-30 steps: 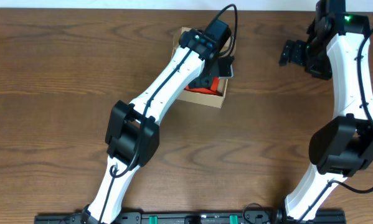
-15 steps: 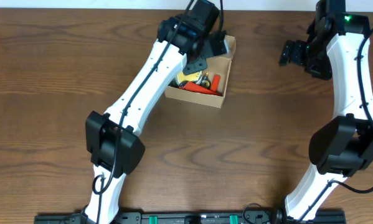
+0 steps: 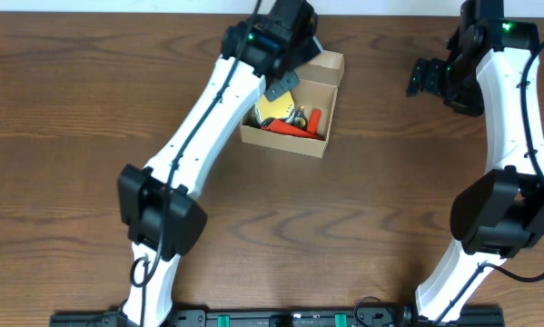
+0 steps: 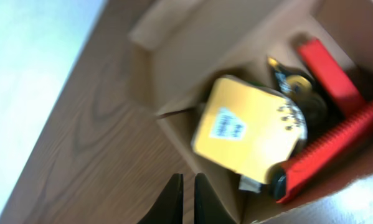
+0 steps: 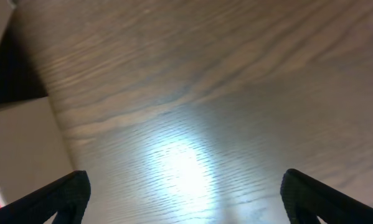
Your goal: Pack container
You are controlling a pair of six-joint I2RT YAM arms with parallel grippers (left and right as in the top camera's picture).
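Item 1, wood-grain table (image 3: 344,236): bare boards nearest my station. Item 2, box (image 3: 282,143): brown cardboard, standing on the table past its middle, about centred from left to right, top open, flap (image 3: 326,65) folded back on the far side. Contents as I read them from the left wrist view: a yellow case (image 4: 245,130) with a white label, a long red tool (image 4: 335,146) lying against it, a second red piece (image 4: 332,65) by the wall, and a small metal piece (image 4: 295,84) between them; the blur leaves me unable to tell more. Item 3, left gripper (image 4: 188,199): poised above the box's far-left part, jaws drawn almost together with only a thin slit between them and nothing in it. Item 4, right gripper (image 5: 186,193): far right of the table, well apart from the box, jaws spread wide, only bare wood under them.
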